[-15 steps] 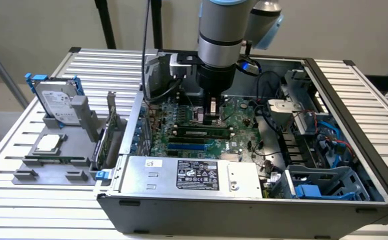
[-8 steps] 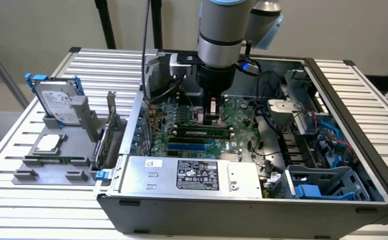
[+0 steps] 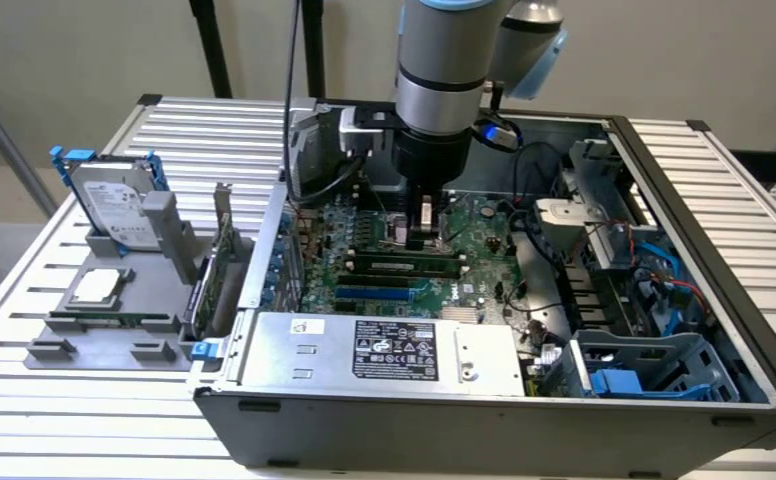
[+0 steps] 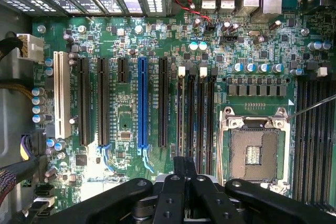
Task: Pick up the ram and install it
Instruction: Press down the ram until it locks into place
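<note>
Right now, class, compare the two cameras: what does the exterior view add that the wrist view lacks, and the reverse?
Exterior view: the hard drive and silver processor chip on the grey holder outside the case, plus the power supply.
Wrist view: the empty processor socket and a white expansion slot, seen close.
Both: the green motherboard with the claw above it.
</note>
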`<state>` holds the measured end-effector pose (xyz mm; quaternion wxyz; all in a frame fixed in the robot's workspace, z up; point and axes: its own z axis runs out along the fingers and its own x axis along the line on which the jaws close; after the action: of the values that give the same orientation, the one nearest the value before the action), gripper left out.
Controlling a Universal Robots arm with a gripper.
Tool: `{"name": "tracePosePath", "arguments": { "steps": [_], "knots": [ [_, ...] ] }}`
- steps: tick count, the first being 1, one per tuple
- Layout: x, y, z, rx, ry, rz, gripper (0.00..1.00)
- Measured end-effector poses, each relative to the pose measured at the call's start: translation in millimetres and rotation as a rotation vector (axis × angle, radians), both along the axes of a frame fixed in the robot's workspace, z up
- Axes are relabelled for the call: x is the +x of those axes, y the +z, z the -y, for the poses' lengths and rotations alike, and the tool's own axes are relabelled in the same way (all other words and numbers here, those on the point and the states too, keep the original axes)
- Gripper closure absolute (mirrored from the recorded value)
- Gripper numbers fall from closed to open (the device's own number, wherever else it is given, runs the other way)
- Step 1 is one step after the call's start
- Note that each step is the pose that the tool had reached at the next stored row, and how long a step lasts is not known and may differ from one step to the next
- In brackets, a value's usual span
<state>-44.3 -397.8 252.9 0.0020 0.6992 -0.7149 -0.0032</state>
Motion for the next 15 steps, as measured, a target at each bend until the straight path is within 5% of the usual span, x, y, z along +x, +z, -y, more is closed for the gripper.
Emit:
{"name": "tracePosePath", "arguments": {
  "steps": [15],
  "knots": [
    [-0.4,-26.2,0.2,-0.0016,0.0,0.0009,0.89]
  ]
}}
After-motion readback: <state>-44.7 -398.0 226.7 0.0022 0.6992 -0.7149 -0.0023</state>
